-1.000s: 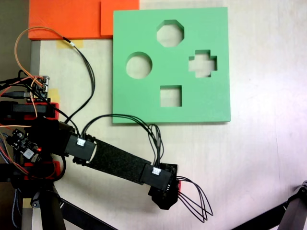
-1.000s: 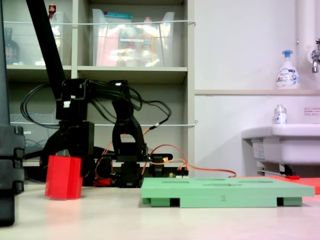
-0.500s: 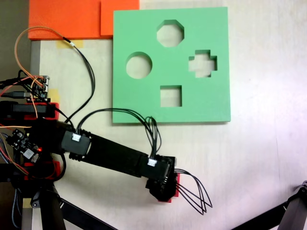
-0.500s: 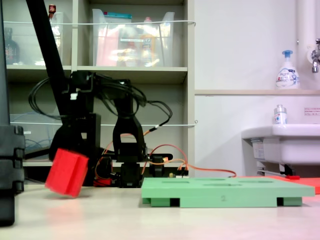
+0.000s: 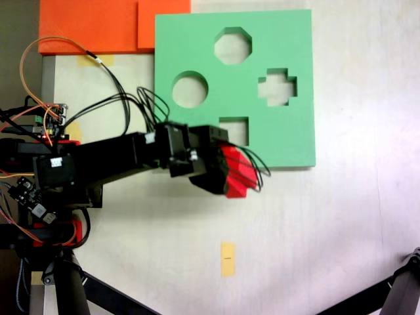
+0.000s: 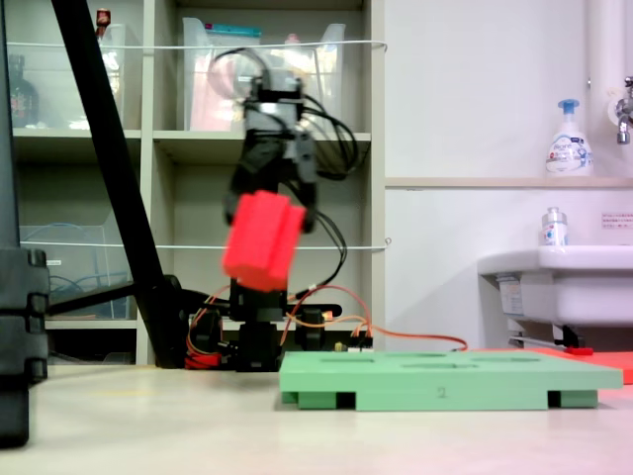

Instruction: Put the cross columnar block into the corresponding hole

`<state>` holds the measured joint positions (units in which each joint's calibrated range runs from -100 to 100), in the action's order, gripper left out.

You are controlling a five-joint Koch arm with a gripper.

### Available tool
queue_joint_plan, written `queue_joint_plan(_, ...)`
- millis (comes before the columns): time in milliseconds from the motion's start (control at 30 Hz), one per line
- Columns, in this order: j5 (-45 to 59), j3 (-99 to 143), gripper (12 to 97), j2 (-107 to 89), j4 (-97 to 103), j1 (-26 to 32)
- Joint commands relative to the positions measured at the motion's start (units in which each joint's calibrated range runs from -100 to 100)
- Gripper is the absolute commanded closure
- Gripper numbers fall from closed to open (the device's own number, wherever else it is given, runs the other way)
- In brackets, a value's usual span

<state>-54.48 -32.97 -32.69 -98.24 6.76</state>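
The red cross columnar block (image 5: 236, 172) (image 6: 262, 241) hangs tilted high above the table, held in my gripper (image 5: 223, 169) (image 6: 277, 213), which is shut on it. In a fixed view from above it hangs over the middle of the near edge of the green foam board (image 5: 197, 134), below the square cutout (image 5: 234, 130). The plus-shaped hole (image 5: 277, 87) lies farther right on the board, apart from the block. From the side, the board (image 6: 445, 381) lies flat to the right of the block.
The board also has a round cutout (image 5: 190, 89) and an octagonal one (image 5: 233, 45). Orange foam sheets (image 5: 98, 26) lie at the top left. A yellow tape mark (image 5: 227, 258) is on the table. Black stand legs (image 5: 105, 292) cross the bottom left. Loose cables (image 5: 118, 92) trail from the arm base.
My gripper has lifted the red block well off the table and swung it toward the green board, uncovering the yellow tape mark where it stood.
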Motion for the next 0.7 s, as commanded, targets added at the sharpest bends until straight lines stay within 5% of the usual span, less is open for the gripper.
queue_joint_plan(0, -4.9, -4.7, 72.8, -2.8, -1.8, 4.4)
queue_joint_plan(233, -12.2, -4.7, 72.8, 6.3, 8.8, 11.8)
queue_joint_plan(667, -12.0, -12.7, 72.2, 23.8, 21.2, 9.7)
